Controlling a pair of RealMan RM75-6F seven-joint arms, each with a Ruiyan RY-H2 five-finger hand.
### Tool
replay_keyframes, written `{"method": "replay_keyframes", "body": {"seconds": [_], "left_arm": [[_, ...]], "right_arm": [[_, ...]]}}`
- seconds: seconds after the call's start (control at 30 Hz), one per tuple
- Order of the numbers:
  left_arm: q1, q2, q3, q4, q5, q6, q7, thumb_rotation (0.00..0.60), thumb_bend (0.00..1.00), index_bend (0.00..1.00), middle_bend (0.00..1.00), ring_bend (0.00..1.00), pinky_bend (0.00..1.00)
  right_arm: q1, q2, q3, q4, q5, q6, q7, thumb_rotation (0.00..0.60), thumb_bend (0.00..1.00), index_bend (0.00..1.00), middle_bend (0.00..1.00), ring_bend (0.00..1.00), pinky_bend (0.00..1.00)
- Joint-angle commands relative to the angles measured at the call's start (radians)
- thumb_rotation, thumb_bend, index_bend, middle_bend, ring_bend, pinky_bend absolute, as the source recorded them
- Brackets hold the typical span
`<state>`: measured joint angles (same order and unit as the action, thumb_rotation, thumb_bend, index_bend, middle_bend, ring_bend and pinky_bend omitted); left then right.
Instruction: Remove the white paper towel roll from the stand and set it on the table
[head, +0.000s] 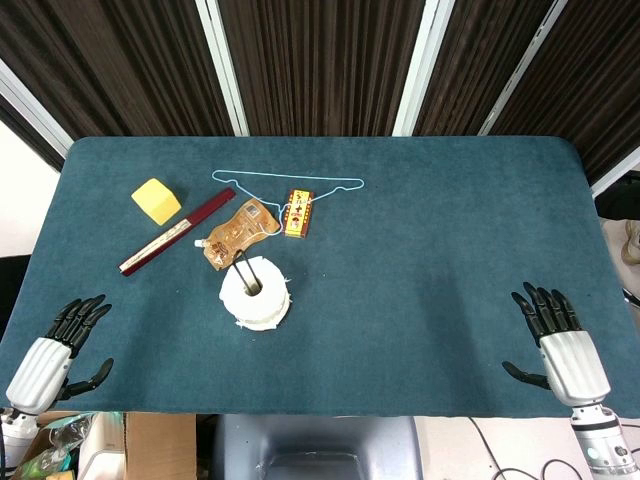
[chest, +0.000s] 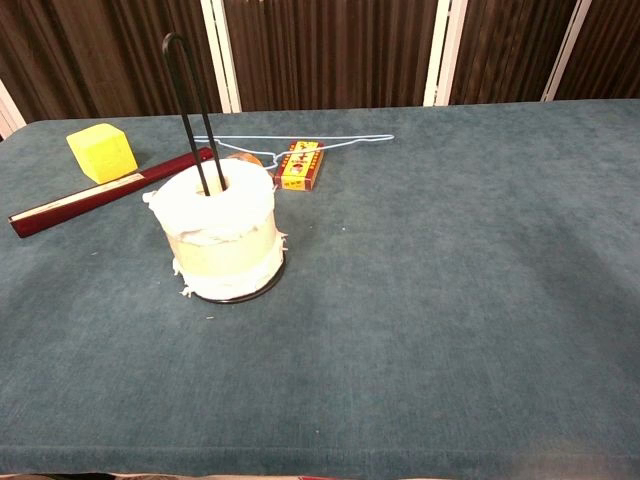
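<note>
The white paper towel roll (head: 256, 293) (chest: 222, 230) sits upright on its stand, left of the table's middle. The stand's black wire loop (chest: 192, 110) rises through the roll's core, and its round base shows under the roll. My left hand (head: 58, 345) hovers over the near left corner of the table, fingers spread, holding nothing. My right hand (head: 558, 343) hovers over the near right corner, fingers spread and empty too. Both hands are far from the roll. Neither hand shows in the chest view.
Behind the roll lie a brown snack pouch (head: 236, 233), a small yellow-and-red box (head: 298, 212) (chest: 299, 165), a light-blue wire hanger (head: 285, 184) (chest: 300, 141), a dark red flat stick (head: 178, 231) (chest: 105, 190) and a yellow cube (head: 156, 201) (chest: 102, 152). The table (head: 430, 250) has a teal cloth.
</note>
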<state>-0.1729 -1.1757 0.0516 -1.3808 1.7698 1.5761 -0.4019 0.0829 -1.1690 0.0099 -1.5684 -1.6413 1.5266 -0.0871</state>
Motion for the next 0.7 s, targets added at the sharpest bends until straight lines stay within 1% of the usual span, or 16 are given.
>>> {"method": "replay_keyframes", "body": {"seconds": [0.03, 0.13, 0.2, 0.27, 0.37, 0.5, 0.57, 0.6, 0.7], "left_arm": [[-0.005, -0.005, 0.006, 0.001, 0.009, 0.002, -0.014, 0.6, 0.4, 0.0, 0.0, 0.0, 0.01], [-0.02, -0.04, 0.003, 0.007, 0.037, 0.031, -0.089, 0.6, 0.4, 0.0, 0.0, 0.0, 0.01], [-0.031, -0.103, -0.001, 0.028, 0.05, 0.057, -0.186, 0.6, 0.39, 0.0, 0.0, 0.0, 0.02], [-0.045, -0.158, -0.006, 0.051, 0.054, 0.058, -0.235, 0.6, 0.38, 0.0, 0.0, 0.0, 0.02], [-0.084, -0.232, -0.01, 0.06, 0.044, 0.004, -0.281, 0.6, 0.36, 0.0, 0.0, 0.0, 0.02], [-0.155, -0.284, -0.028, -0.004, -0.035, -0.144, -0.383, 0.6, 0.34, 0.0, 0.0, 0.0, 0.03], [-0.179, -0.301, -0.048, -0.028, -0.077, -0.196, -0.385, 0.6, 0.33, 0.0, 0.0, 0.0, 0.02], [-0.191, -0.319, -0.068, -0.032, -0.104, -0.217, -0.358, 0.6, 0.33, 0.0, 0.0, 0.0, 0.01], [-0.213, -0.379, -0.105, -0.012, -0.146, -0.247, -0.248, 0.6, 0.33, 0.0, 0.0, 0.0, 0.0]], "right_arm": [[0.001, 0.001, -0.001, -0.001, 0.0, -0.002, 0.001, 0.6, 0.06, 0.0, 0.0, 0.0, 0.0], [0.002, 0.002, -0.004, 0.0, -0.004, -0.006, -0.003, 0.6, 0.06, 0.0, 0.0, 0.0, 0.0], [0.0, 0.008, -0.007, -0.007, -0.006, -0.006, 0.009, 0.6, 0.06, 0.0, 0.0, 0.0, 0.0], [-0.002, 0.011, -0.007, -0.007, -0.01, 0.002, 0.014, 0.6, 0.06, 0.0, 0.0, 0.0, 0.0], [-0.002, 0.017, -0.01, -0.012, -0.013, -0.001, 0.028, 0.6, 0.06, 0.0, 0.0, 0.0, 0.0], [0.008, 0.033, -0.023, -0.025, -0.022, -0.027, 0.044, 0.6, 0.06, 0.0, 0.0, 0.0, 0.0], [0.011, 0.039, -0.03, -0.026, -0.028, -0.035, 0.052, 0.6, 0.06, 0.0, 0.0, 0.0, 0.0], [0.013, 0.044, -0.034, -0.028, -0.032, -0.04, 0.059, 0.6, 0.06, 0.0, 0.0, 0.0, 0.0], [0.018, 0.054, -0.039, -0.03, -0.036, -0.05, 0.078, 0.6, 0.06, 0.0, 0.0, 0.0, 0.0]]}}
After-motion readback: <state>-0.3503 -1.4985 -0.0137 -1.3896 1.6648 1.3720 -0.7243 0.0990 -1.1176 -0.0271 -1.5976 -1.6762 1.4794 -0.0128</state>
